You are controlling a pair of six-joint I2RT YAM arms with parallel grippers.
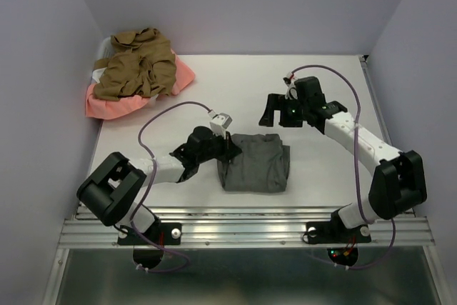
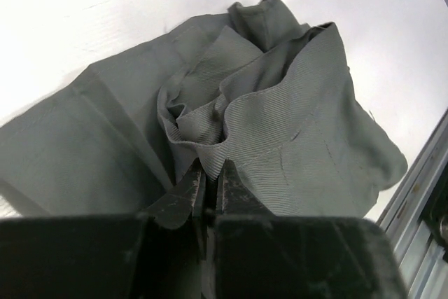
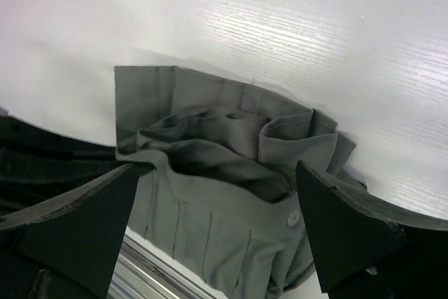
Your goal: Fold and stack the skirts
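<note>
The grey skirt [image 1: 255,163] lies bunched near the table's front edge. My left gripper [image 1: 230,146] is at the skirt's left side, shut on a fold of its ribbed edge [image 2: 210,152]. In the left wrist view the grey skirt [image 2: 294,124] spreads rumpled ahead of the left gripper [image 2: 210,173]. My right gripper [image 1: 277,118] hangs open behind the skirt and holds nothing. In the right wrist view the grey skirt [image 3: 224,229] shows beyond the right gripper [image 3: 217,169]. The tan-brown skirt [image 1: 136,69] lies crumpled on the salmon-pink skirt [image 1: 114,105] at the back left.
A bit of white basket [image 1: 100,58] shows under the back-left pile, against the left wall. A metal rail [image 1: 243,230] runs along the table's front edge, close to the grey skirt. Walls close in the left, back and right.
</note>
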